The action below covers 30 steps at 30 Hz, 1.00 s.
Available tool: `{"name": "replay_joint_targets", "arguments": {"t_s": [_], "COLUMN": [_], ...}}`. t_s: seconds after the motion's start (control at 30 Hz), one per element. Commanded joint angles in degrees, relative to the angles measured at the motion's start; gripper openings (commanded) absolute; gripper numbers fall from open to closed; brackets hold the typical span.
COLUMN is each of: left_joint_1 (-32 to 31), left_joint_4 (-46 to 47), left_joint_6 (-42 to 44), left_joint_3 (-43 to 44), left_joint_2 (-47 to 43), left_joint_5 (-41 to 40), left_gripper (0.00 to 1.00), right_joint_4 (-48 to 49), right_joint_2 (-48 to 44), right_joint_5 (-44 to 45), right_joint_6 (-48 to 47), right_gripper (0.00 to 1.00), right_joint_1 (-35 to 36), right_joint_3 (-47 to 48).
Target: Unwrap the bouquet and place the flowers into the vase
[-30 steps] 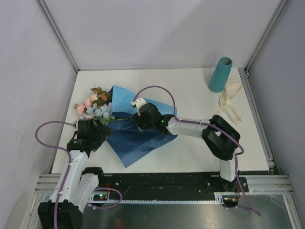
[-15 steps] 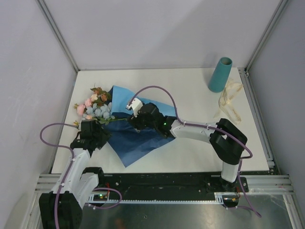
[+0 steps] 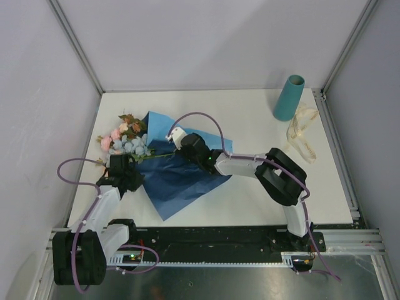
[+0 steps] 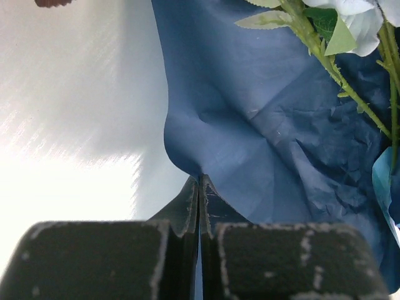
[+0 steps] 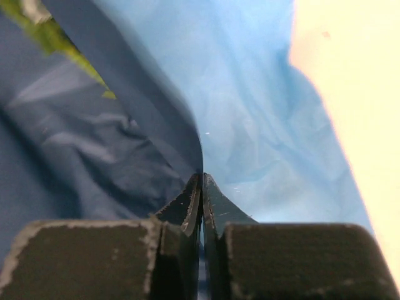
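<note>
**Two pinches on the blue paper**

Over to the left gripper (image 4: 199, 187) first: closes tight on a raised fold of the blue tissue paper (image 4: 250, 144), right at the sheet's left edge, dark side up. Nips it at the very fingertips, with no gap between the jaws.

Across to the right gripper (image 5: 201, 187): same story, jaws pressed together on a ridge of paper. Bites just where the dark face on the left meets the light blue face on the right. Shows a sliver of green leaf at the top left of that wrist view.

From above: unwrapped bouquet left of centre on the white table (image 3: 250, 125), sheet lying open and crumpled. Lies with the flowers (image 3: 125, 140) at the far-left corner, pink, pale blue and rust heads spilling off the paper onto the table, stems running right across the dark blue. Puts the left grip at the near-left edge, just beside the blossoms, and the right grip further right, toward the far side of the sheet.

And the vase (image 3: 288, 98)? Stands upright at the far-right corner, well apart from the flowers, with the cream ribbon (image 3: 303, 134) loose on the table just beside it.
</note>
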Motion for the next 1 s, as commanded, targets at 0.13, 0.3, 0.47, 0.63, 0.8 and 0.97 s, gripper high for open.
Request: {"name": "replay_joint_targets", "arguments": {"t_s": [0.13, 0.3, 0.47, 0.63, 0.8, 0.97], "left_joint_1": [0.3, 0.3, 0.3, 0.3, 0.3, 0.3], "left_joint_4": [2.6, 2.6, 2.6, 2.6, 2.6, 2.5], "left_joint_6": [0.7, 0.0, -0.5, -0.2, -0.1, -1.1], "left_joint_3": [2.9, 1.6, 1.4, 1.2, 1.5, 1.1], "left_joint_2": [-0.7, 0.0, 1.1, 2.8, 3.3, 4.0], "left_joint_5": [-6.5, -10.4, -11.5, -11.7, -12.4, -12.0], "left_gripper": [0.00, 0.00, 0.00, 0.00, 0.00, 0.12], "right_joint_4": [7.3, 6.8, 8.2, 5.8, 1.1, -3.3], "right_joint_2": [-1.4, 0.9, 4.4, 8.4, 12.0, 13.5], "right_joint_5": [5.7, 6.2, 6.8, 6.5, 6.4, 6.3], "right_joint_6": [4.0, 7.2, 7.2, 9.2, 12.1, 15.7], "right_gripper": [0.00, 0.00, 0.00, 0.00, 0.00, 0.09], "right_joint_1": [-7.8, -13.5, -17.1, -20.7, -23.3, -25.4], "right_joint_3": [8.2, 11.9, 14.8, 19.2, 22.6, 25.3]}}
